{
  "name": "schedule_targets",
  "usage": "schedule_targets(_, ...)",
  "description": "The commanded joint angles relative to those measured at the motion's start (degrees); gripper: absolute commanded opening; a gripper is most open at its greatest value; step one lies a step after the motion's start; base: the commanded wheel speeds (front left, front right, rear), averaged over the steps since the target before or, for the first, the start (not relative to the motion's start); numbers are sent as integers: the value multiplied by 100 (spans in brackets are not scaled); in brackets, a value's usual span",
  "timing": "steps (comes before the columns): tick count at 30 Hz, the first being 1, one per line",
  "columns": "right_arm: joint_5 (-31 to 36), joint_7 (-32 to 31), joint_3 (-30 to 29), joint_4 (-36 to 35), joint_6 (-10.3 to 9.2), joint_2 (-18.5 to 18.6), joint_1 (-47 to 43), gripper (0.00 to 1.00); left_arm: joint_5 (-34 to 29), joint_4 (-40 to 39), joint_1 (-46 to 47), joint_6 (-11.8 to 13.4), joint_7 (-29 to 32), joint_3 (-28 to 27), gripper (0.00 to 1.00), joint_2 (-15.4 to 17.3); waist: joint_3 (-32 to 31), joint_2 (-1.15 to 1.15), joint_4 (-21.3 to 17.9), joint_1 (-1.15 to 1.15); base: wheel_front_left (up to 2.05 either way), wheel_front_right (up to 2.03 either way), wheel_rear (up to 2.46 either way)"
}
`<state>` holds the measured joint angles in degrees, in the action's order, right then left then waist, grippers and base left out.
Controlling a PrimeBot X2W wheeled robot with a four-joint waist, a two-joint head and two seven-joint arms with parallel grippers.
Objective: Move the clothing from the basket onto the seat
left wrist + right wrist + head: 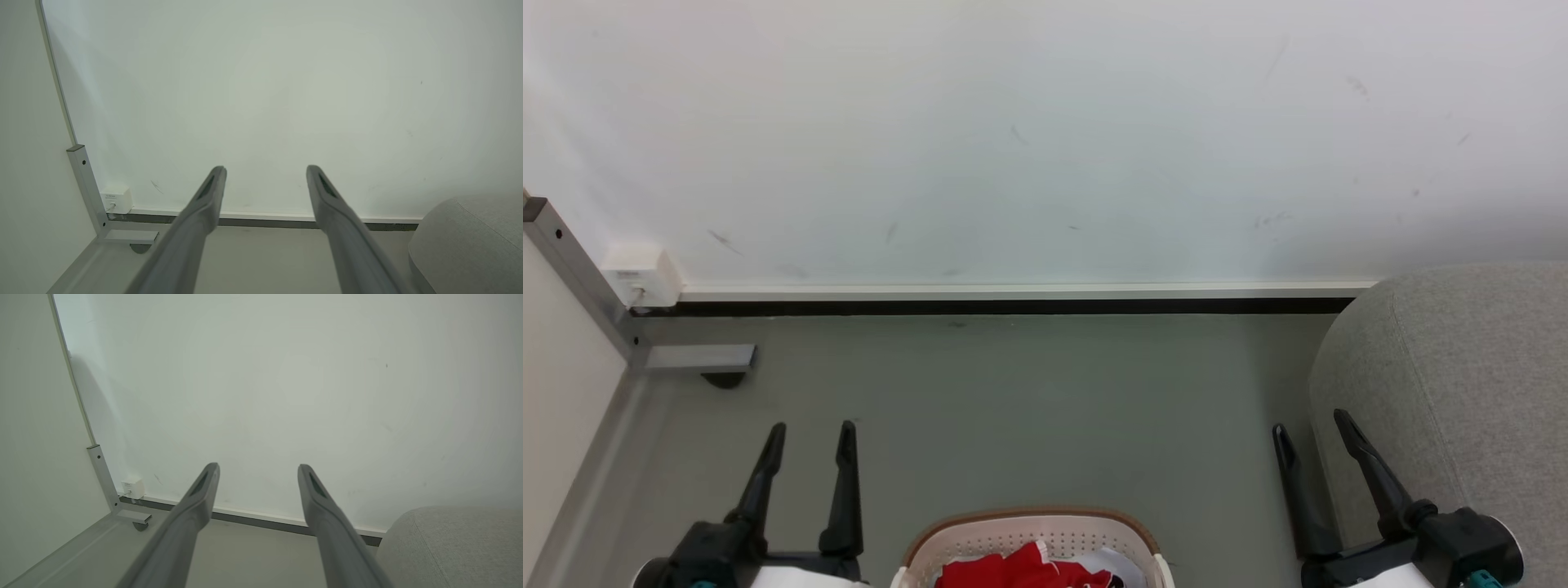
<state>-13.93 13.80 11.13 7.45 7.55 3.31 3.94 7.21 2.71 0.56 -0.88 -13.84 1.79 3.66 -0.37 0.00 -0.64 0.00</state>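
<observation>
The cream-white perforated basket (1029, 531) with its brown rim pokes up at the bottom middle of the head view. Bright red clothing (1021, 570) lies bunched inside it, next to a bit of white cloth. The light grey seat (1462, 384) fills the right side, and its rounded corner also appears as the seat (470, 241) and the seat (449, 547) in the wrist views. My left gripper (812, 434) stands open left of the basket, empty. My right gripper (1308, 426) is open beside the seat's edge, empty. Each wrist view looks along its spread fingers: left gripper (265, 171), right gripper (258, 469).
A white wall (1045, 139) with a dark skirting strip runs across ahead. A grey metal frame post (572, 269) with a foot plate and a white socket box (641, 278) stand at the left corner. Grey floor (1029, 392) spreads between basket and wall.
</observation>
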Motion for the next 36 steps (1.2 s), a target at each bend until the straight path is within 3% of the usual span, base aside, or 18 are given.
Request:
schedule_targets(1, 115, 56, 15, -37, -11, -3, -22, 100, -163, -46, -69, 6, -53, -8, 100, 7, -6, 0, 7, 0, 0, 0, 0)
schedule_targets(10, 386, 153, -6, -70, -12, -15, -50, 100, -484, -49, -77, -39, -142, 19, 100, -13, 1, 0, -5, 0, 0, 0, 0)
schedule_targets(36, 181, 133, -134, -114, -12, -37, 144, 100, -290, 303, 93, -160, -134, 22, 100, -54, 380, 0, -397, 0, 0, 0, 0)
